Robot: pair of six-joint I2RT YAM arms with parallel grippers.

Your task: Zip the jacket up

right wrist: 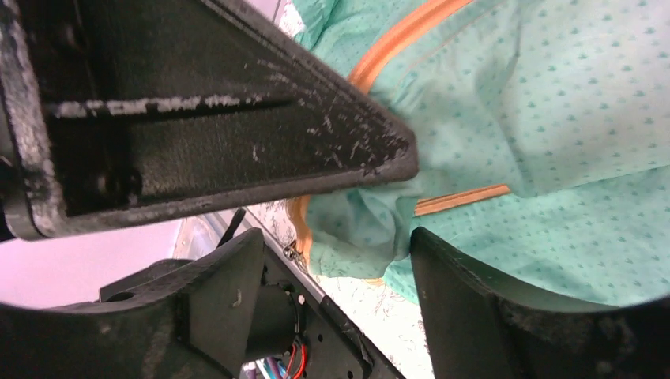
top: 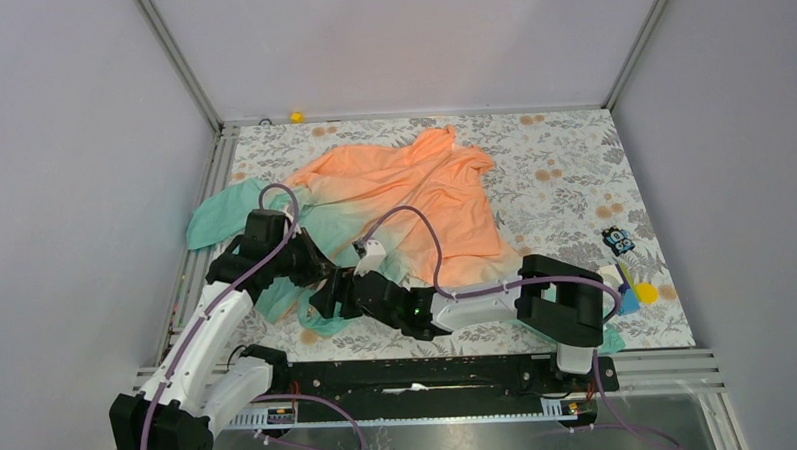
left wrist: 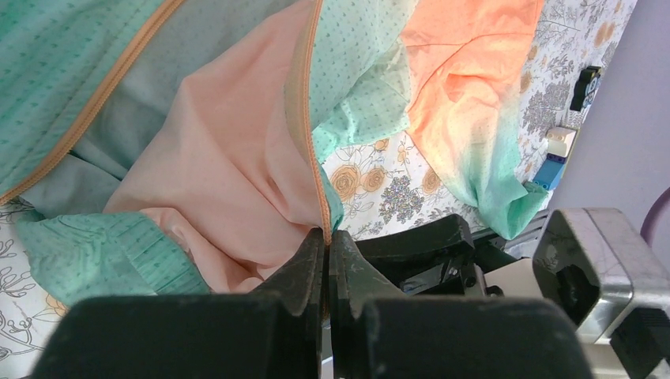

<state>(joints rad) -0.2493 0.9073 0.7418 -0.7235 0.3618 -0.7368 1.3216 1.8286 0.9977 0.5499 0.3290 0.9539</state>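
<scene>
The jacket (top: 424,199) lies spread on the floral table, orange at the far side and fading to teal toward the near left. My left gripper (left wrist: 326,237) is shut on the jacket's orange zipper tape (left wrist: 314,150) at the teal hem; in the top view the left gripper (top: 319,276) sits over the near-left hem. My right gripper (right wrist: 336,237) meets it there from the right with its jaws apart. A bunched teal hem corner (right wrist: 355,229) and a small metal zipper piece (right wrist: 296,251) hang between the right fingers, with no grip that shows. In the top view the right gripper (top: 332,299) is beside the left one.
The left gripper's black finger (right wrist: 237,126) crosses the top of the right wrist view, very close. Small toys (top: 626,277) lie at the table's right edge, and a yellow bit (top: 296,117) at the back. A black rail (top: 420,374) runs along the near edge.
</scene>
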